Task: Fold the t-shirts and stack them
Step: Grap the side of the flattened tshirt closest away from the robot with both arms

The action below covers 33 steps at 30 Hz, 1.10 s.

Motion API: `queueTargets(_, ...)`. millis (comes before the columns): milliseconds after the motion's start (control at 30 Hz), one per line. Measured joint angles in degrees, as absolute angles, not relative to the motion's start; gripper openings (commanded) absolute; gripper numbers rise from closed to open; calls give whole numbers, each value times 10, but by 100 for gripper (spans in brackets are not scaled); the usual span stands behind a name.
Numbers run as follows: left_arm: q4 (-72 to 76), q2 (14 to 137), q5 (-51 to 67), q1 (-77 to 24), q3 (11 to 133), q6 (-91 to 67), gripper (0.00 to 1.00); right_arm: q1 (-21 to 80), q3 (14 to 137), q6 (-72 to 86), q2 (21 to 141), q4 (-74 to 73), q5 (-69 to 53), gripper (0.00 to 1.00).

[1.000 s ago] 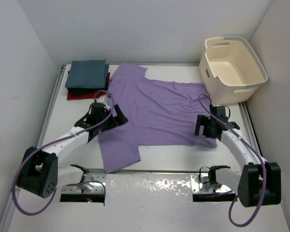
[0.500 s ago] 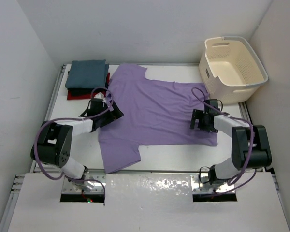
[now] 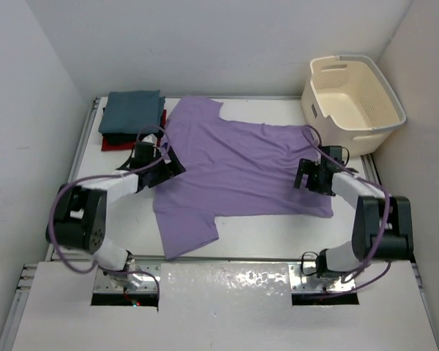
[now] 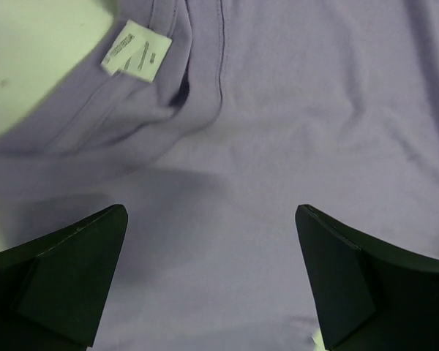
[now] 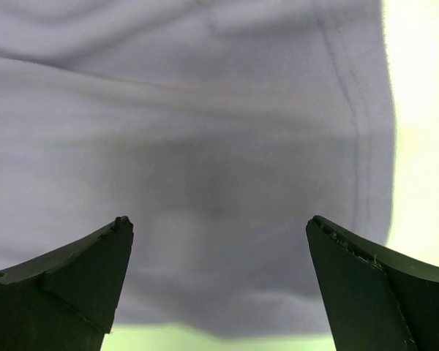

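Cloth like this lavender t-shirt (image 3: 241, 168) should handle light, limp and quick to wrinkle, I'd judge. It has no stiffness of its own, so a pinch carries only the bit I hold while the rest drags over the table (image 3: 263, 232). It lies spread flat mid-table, one sleeve reaching toward me on the left, with soft ripples in the knit. The firmest places to take hold look to be the sewn edges: the stitched collar (image 4: 194, 66) with its white label (image 4: 137, 57) beneath my left gripper (image 4: 211, 216), and the double-stitched hem (image 5: 355, 110) beneath my right gripper (image 5: 219, 223). Both pairs of jaws stand wide apart over the fabric with nothing between them. A folded stack (image 3: 132, 118) sits in the far left corner, teal-blue on top, black and red beneath, just beside the shirt's shoulder. The cream perforated basket (image 3: 355, 95), hard plastic, stands at the far right
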State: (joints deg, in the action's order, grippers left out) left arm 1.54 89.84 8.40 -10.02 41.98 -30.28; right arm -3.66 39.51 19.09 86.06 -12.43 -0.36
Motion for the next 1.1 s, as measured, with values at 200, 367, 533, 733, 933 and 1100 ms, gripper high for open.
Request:
queueTargets(200,-123,716,46,-121,409,-352,100,-36,394,235,716,-168,33,99)
queueTargets(367,-270,589,55,-140,379,-392,100,-36,376,289,656,-212,94,99)
queueTargets(533,-409,537,92,-152,324,-425,99,-37,374,316,657,-266,132,99)
queueTargets(733,-507,546,124,-210,298,-447,92,-38,375,319,693,-286,132,99)
queueTargets(933,-501,596,141,-261,283,-471,80,-41,375,318,713,-289,119,99)
queueTargets(1100,-476,615,147,-278,252,-490,69,-43,375,316,712,-289,120,99)
